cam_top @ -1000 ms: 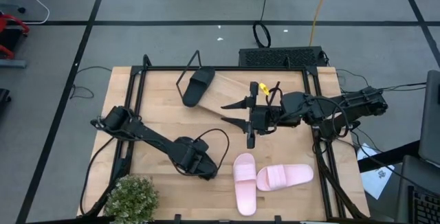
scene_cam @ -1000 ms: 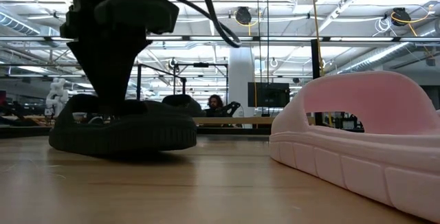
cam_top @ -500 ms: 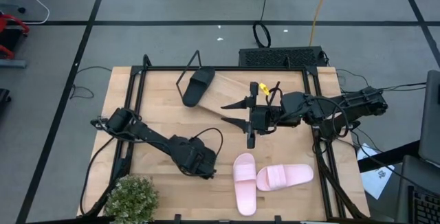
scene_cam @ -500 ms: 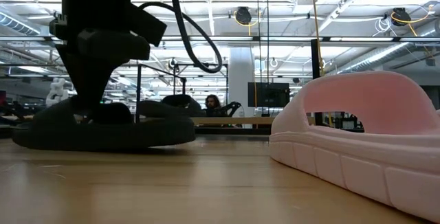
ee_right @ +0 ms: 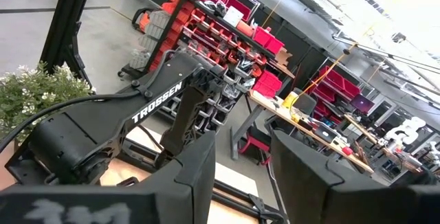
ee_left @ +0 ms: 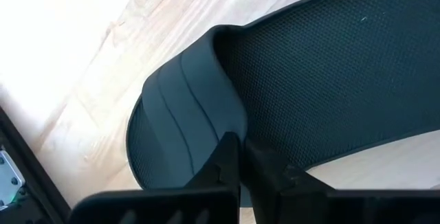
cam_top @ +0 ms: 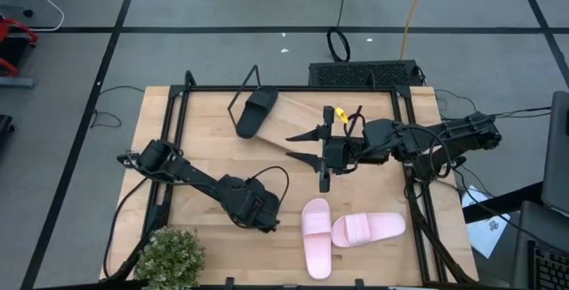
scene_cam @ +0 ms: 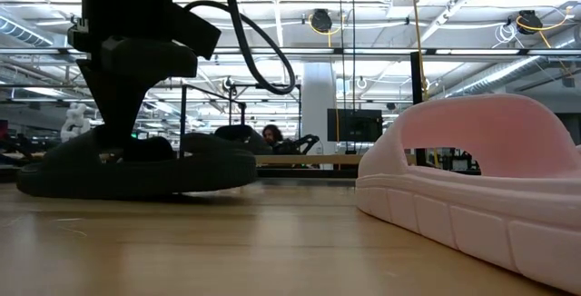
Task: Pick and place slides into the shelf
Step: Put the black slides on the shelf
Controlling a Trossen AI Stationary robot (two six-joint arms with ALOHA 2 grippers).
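Strap pinch under way on the black slide at the table's front-left.

Your left gripper is down on it, fingers clamped on the strap edge, sole flat on the tabletop. It looks like light, flexible foam, so the strap may bend; take it near its root if it sags. The other black slide already sits on the shelf; the pink slides wait front-right. Your right gripper hovers mid-table, fingers apart.
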